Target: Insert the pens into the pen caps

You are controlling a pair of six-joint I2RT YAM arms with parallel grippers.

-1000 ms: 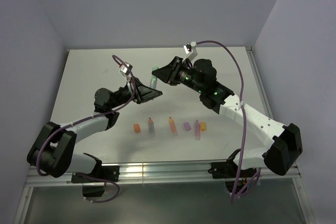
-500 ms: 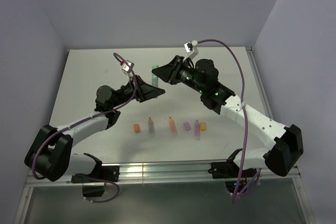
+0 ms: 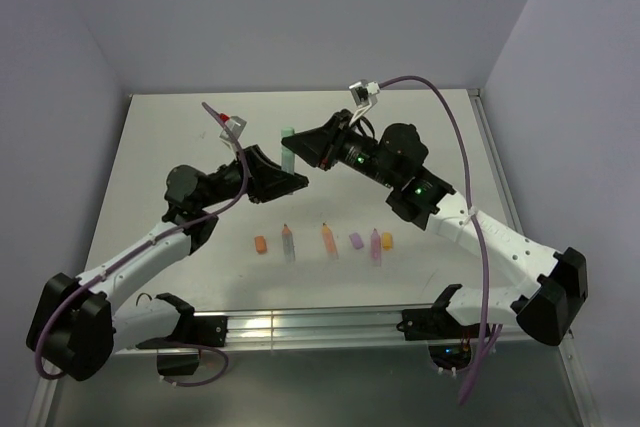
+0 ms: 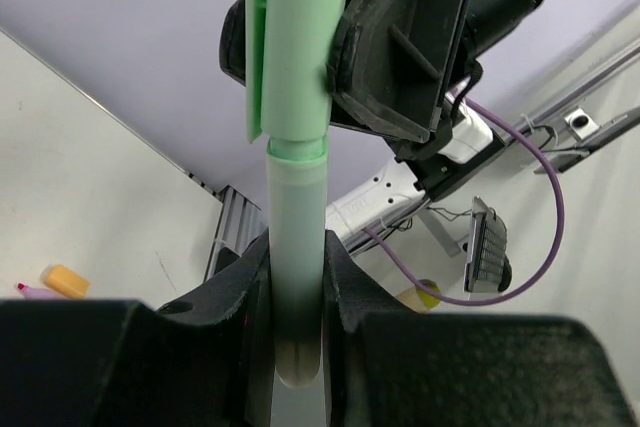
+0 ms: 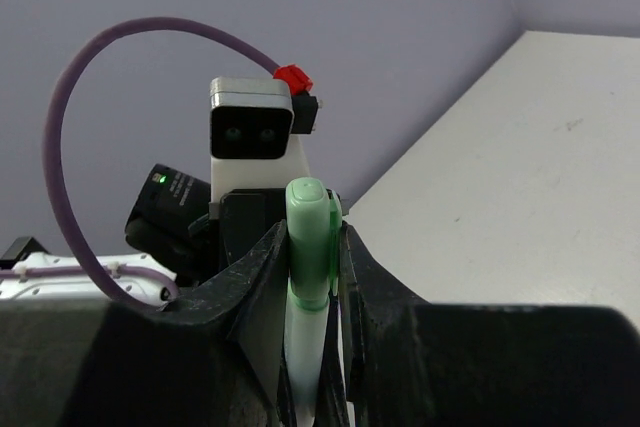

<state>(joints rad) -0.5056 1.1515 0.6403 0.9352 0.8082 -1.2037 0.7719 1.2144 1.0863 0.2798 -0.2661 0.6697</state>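
Above the table, a green pen (image 3: pixel 288 157) is held between both grippers, upright in the wrist views. My left gripper (image 4: pixel 296 347) (image 3: pixel 298 181) is shut on its pale barrel (image 4: pixel 296 267). My right gripper (image 5: pixel 313 247) (image 3: pixel 300 149) is shut on the green pen cap (image 4: pixel 298 37) (image 5: pixel 311 232), which sits over the pen's end down to a green collar. On the table lie an orange cap (image 3: pixel 260 244), a pale pen with an orange tip, an orange pen, a purple cap (image 3: pixel 356 241), a pink pen (image 3: pixel 376 245) and another orange cap (image 3: pixel 387 241).
The loose pens and caps lie in a row across the table's (image 3: pixel 180 137) near middle, below both arms. Walls close the table in at the left, back and right. A metal rail (image 3: pixel 300 327) runs along the near edge.
Both grippers have shifted slightly left with the green pen still between them. The left arm has stretched out and its elbow has dropped lower left.
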